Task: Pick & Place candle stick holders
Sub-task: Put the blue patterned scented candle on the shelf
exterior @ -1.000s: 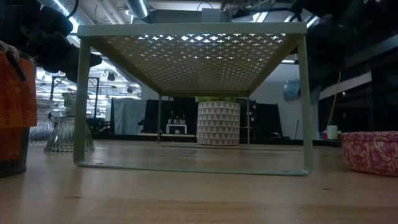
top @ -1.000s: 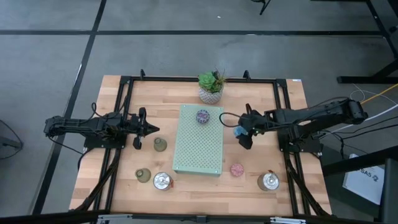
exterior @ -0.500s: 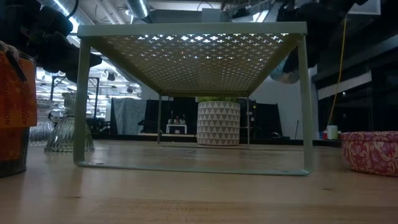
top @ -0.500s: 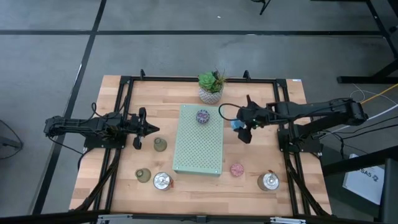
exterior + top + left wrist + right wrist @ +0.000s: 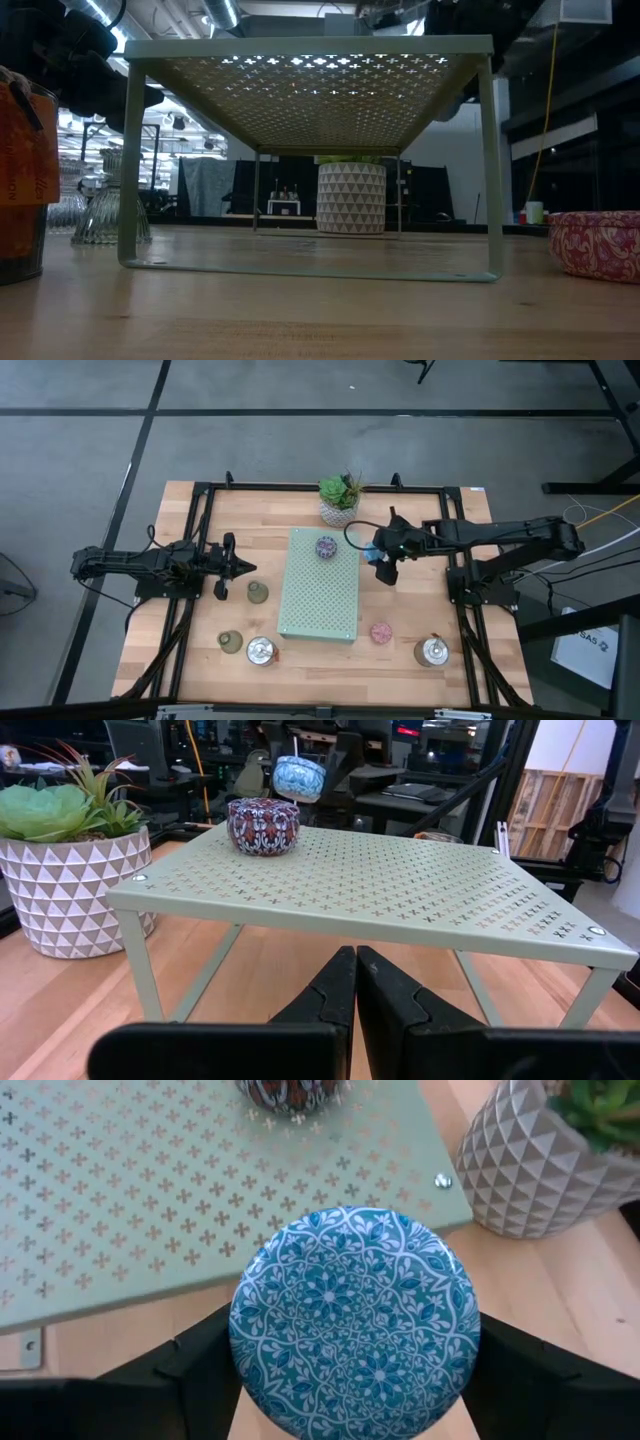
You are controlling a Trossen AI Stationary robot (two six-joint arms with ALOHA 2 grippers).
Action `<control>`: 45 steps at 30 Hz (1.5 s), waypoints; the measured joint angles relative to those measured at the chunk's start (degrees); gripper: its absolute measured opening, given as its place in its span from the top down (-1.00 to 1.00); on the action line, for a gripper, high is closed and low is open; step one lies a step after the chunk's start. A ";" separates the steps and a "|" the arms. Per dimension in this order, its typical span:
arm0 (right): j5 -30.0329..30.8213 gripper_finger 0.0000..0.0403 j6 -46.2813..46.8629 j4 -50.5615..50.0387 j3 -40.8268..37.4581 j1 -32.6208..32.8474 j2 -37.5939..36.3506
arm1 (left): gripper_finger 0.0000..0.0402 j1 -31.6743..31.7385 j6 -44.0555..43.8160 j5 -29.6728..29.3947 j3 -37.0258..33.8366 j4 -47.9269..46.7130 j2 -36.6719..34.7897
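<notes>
Blue holder (image 5: 354, 1318) upright, gripped by right tool (image 5: 381, 560)

Low view: pink holder (image 5: 598, 243) cropped at edge.

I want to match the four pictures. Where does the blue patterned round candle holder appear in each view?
High view: blue patterned round candle holder in the right end effector, beside the green perforated shelf.
Low view: not in it.
Left wrist view: holder in the air behind the shelf.
Right wrist view: holder fills the centre.
Shared landmark: the shelf.
</notes>
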 joint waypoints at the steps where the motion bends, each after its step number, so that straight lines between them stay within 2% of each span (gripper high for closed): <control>1: 0.02 -0.49 -0.55 0.09 0.77 0.00 0.80 | 0.97 0.01 0.00 0.00 0.00 0.00 0.00; 19: -0.65 -0.49 -8.74 0.03 11.24 -0.91 13.20 | 0.97 0.01 0.01 0.00 0.00 0.00 0.00; 45: -0.62 -0.54 -10.03 3.55 11.86 -3.08 18.13 | 0.97 0.00 0.01 0.00 0.00 0.00 0.00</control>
